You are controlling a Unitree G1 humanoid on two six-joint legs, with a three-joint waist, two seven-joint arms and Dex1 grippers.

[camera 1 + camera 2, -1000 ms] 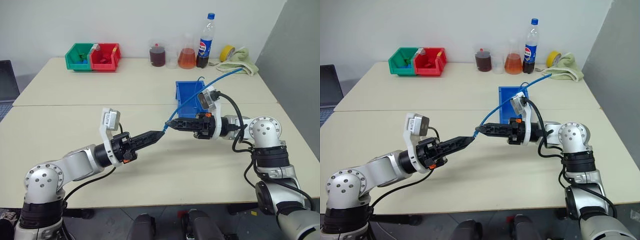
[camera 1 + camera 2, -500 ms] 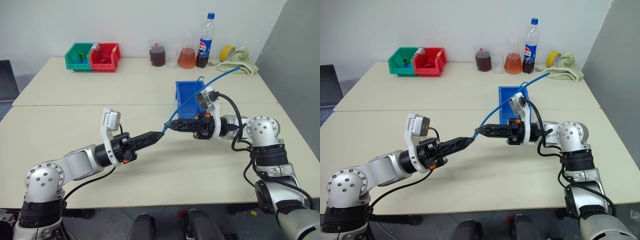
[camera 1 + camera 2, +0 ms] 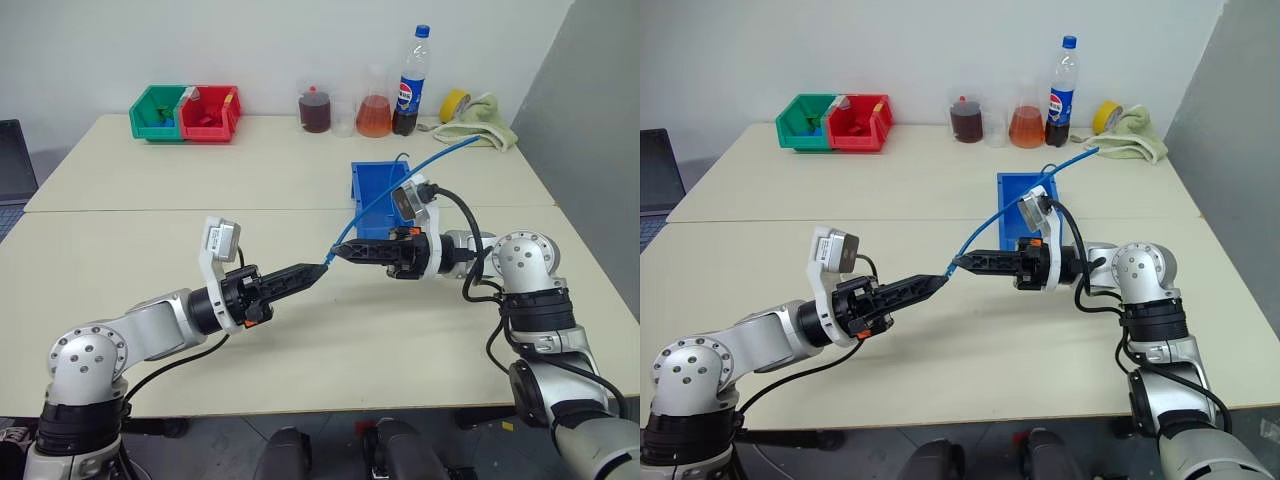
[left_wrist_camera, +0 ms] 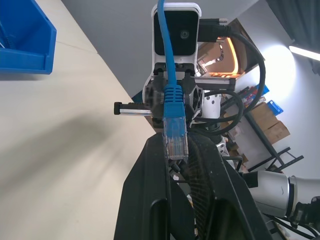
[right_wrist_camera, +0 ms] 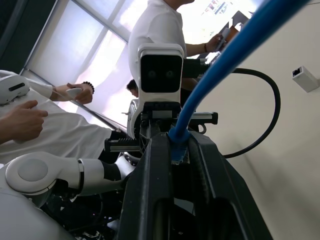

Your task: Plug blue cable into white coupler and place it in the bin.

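While my left gripper (image 3: 318, 269) and right gripper (image 3: 340, 251) both pinch the blue cable's (image 3: 385, 196) plug above the table (image 3: 150, 240), coupling and binning in the blue bin (image 3: 366, 181) remain undone.

— What carries everything here?

— We see two pale beige rectangular tables (image 3: 200, 180) pushed together. Across the seam between them, a blue plastic bin with a cut-away front (image 3: 372, 186) stands just behind the right gripper (image 3: 338, 251).

— And further off?

— Well beyond the left gripper (image 3: 318, 269) we find a small green plastic bin (image 3: 156, 112) touching a small red plastic bin (image 3: 209, 112). Beyond the right gripper stand two glass flasks (image 3: 345, 110), a cola bottle (image 3: 410, 82), a yellow tape roll (image 3: 454, 104) and a pale green cloth (image 3: 484, 122).
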